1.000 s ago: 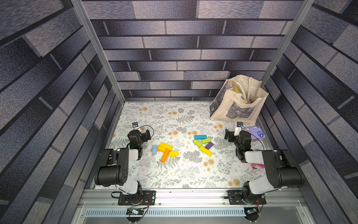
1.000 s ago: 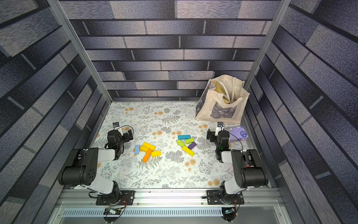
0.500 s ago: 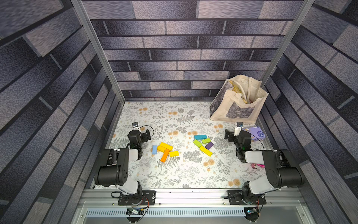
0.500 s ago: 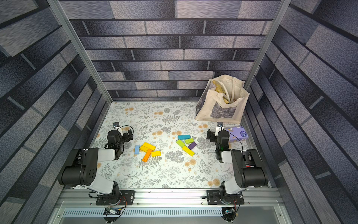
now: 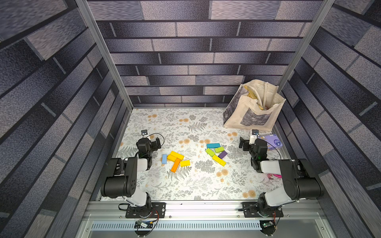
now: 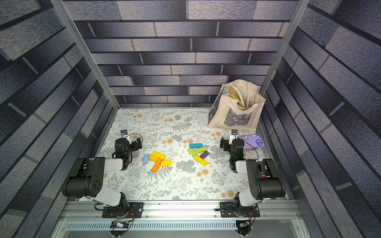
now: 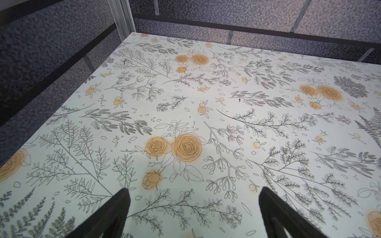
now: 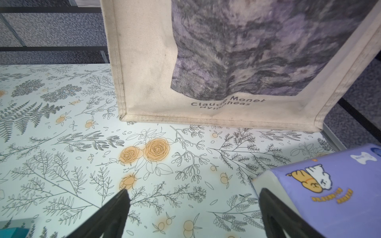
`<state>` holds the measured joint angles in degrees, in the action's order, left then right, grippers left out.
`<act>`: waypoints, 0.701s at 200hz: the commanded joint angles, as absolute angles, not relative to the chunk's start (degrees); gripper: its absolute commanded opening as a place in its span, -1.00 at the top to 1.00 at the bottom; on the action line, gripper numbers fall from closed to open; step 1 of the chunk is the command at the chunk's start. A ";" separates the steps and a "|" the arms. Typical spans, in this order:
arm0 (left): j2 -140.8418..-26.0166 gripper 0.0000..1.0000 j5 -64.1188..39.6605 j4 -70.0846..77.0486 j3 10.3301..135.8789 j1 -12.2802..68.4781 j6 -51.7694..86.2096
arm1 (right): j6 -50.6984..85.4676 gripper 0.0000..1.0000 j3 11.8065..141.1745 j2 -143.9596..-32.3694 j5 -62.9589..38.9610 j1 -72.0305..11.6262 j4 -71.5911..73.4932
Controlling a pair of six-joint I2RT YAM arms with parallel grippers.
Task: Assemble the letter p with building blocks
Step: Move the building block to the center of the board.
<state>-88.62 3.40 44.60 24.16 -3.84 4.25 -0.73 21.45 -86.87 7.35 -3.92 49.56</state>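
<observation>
The left gripper point(image 7: 193, 191) stands wide apart and empty over the flowered table point(image 7: 185, 99). To its right, in both top views, a light blue block point(image 5: 164, 158) lies just beside yellow blocks point(image 5: 176, 155) that touch an orange block point(image 5: 175, 164). Further right lie a teal block point(image 5: 213, 145), lime green blocks point(image 5: 219, 149), a purple block point(image 5: 222, 154) and a long yellow block point(image 5: 219, 160). The right gripper point(image 8: 193, 192) also gapes empty. Its wrist view catches only the teal block's corner and cuts off the tissue pack point(image 8: 329, 195). A pink thing point(image 5: 275, 176) behind the right arm point(image 5: 288, 171) is unclear.

floral table point(image 5: 195, 185) | building blocks point(image 5: 176, 155) | tote bag point(image 5: 253, 112) | tissue pack point(image 5: 273, 141)
</observation>
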 commanded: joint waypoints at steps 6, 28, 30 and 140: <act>-88.33 -1.00 4.06 45.33 24.81 -3.52 3.50 | -0.83 -1.00 21.27 -87.20 6.79 -3.60 50.00; -86.61 -1.00 3.87 43.10 25.41 -2.06 1.68 | -0.87 -1.00 21.26 -87.20 6.78 -3.55 50.00; -86.30 -1.00 3.56 42.90 25.40 -1.90 1.10 | -0.81 -1.00 21.27 -87.19 6.77 -3.55 50.01; -90.66 -0.92 -7.21 -1.88 61.53 18.67 17.49 | -0.91 -1.00 21.34 -87.27 6.89 -3.52 49.89</act>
